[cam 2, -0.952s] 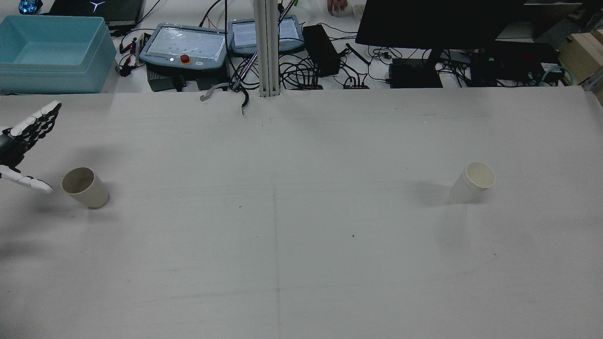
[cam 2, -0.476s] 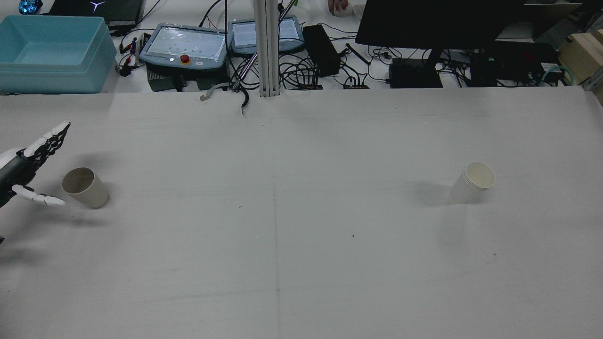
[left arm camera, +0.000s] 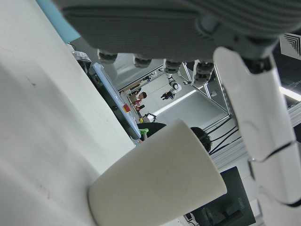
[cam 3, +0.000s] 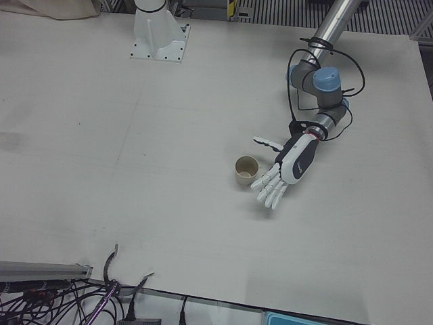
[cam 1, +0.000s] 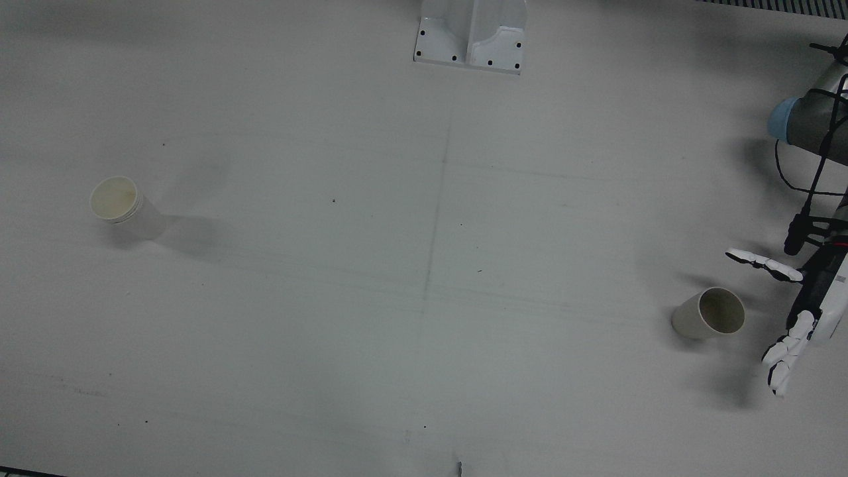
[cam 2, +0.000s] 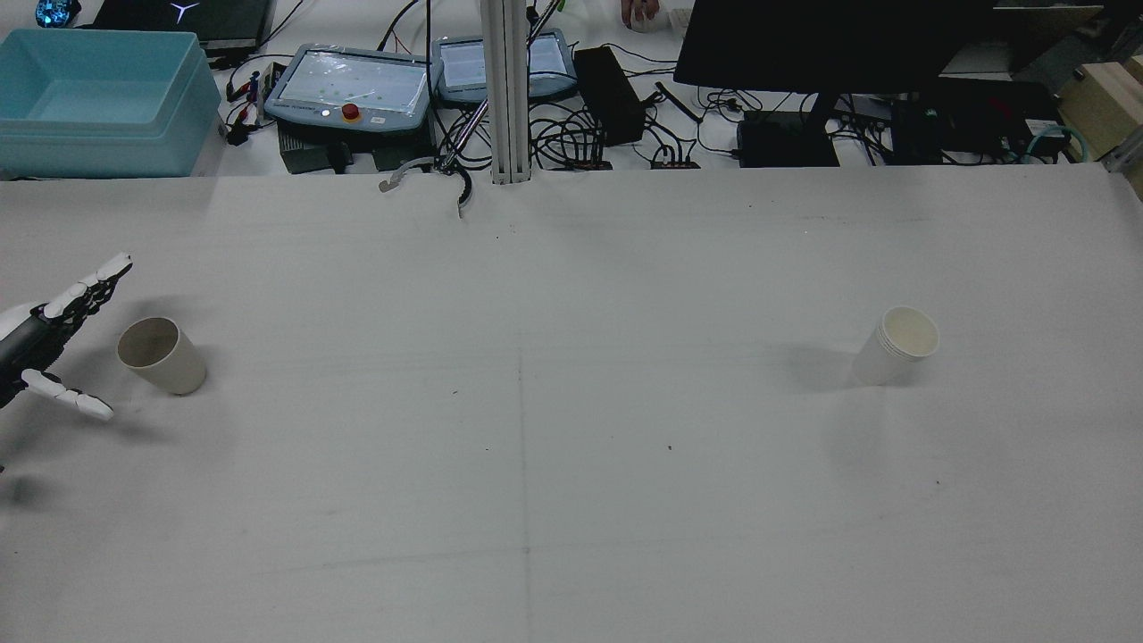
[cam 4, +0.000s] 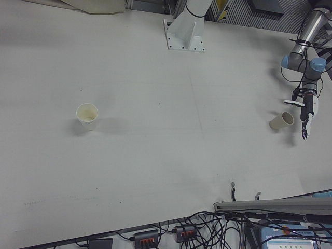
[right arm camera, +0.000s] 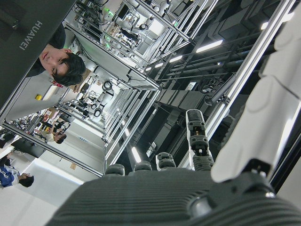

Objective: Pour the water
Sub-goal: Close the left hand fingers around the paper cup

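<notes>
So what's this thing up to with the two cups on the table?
The robot's left hand is open, its fingers spread on either side of a beige cup without holding it. That cup stands upright on the white table. A second, white cup stands far off on the other half of the table, untouched. The right hand shows only in its own camera, pointing up at the room, so it is nowhere near either cup. No pouring has begun.
</notes>
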### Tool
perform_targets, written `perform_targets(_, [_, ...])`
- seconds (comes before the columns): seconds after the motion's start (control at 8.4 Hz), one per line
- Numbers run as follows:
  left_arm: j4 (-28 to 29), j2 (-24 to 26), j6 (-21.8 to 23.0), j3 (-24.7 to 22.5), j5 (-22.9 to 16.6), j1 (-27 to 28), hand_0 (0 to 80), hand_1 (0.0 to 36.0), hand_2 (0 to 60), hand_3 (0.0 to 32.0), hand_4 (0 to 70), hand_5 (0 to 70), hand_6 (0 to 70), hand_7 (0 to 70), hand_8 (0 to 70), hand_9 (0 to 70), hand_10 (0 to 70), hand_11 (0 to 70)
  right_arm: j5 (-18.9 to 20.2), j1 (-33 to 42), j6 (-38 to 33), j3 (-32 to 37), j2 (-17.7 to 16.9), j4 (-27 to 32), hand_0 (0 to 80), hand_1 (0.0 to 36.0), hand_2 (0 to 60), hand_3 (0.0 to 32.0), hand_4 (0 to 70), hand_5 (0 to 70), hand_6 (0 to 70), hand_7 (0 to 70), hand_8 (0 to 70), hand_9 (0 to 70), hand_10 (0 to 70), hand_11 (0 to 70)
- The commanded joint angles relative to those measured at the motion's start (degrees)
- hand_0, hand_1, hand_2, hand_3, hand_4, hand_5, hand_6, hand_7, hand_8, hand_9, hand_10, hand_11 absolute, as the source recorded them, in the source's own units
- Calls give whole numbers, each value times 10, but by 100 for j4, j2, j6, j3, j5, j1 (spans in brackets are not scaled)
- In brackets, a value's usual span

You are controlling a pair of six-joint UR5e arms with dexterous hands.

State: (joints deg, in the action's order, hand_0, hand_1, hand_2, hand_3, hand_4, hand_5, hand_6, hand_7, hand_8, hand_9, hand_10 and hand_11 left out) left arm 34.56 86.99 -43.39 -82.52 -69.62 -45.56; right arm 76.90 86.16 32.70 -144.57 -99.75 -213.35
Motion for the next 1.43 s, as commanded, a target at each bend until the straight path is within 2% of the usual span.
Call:
perform_targets(0.0, [-1, 318, -20, 298, 1, 64, 502, 137, 67, 134, 81, 106, 0, 71, 5, 20, 0, 0, 0, -12, 9, -1, -1, -5, 481, 98, 0, 40, 133, 119, 17, 74, 0, 0, 0, 0])
perform_targets(0.24, [-37, 397, -11, 394, 1, 223, 503, 136, 58, 130, 83, 116, 0, 77, 4, 21, 0, 0, 0, -21, 9, 25, -1, -5, 483, 101, 0, 36, 131, 115, 15, 67, 0, 0, 0, 0])
perform_targets(0.95, [-344, 722, 50, 430, -8, 232, 512, 143, 53, 122, 93, 134, 0, 82, 8, 25, 0, 0, 9, -12, 79, 25, -9, -5, 478, 96, 0, 30, 120, 109, 7, 46, 0, 0, 0, 0])
perform_targets(1.31, [-415, 714, 59, 430, -8, 231, 513, 143, 53, 120, 97, 139, 0, 85, 7, 26, 0, 0, 18, -21, 70, 122, -9, 4, 476, 94, 0, 22, 122, 107, 9, 46, 0, 0, 0, 0])
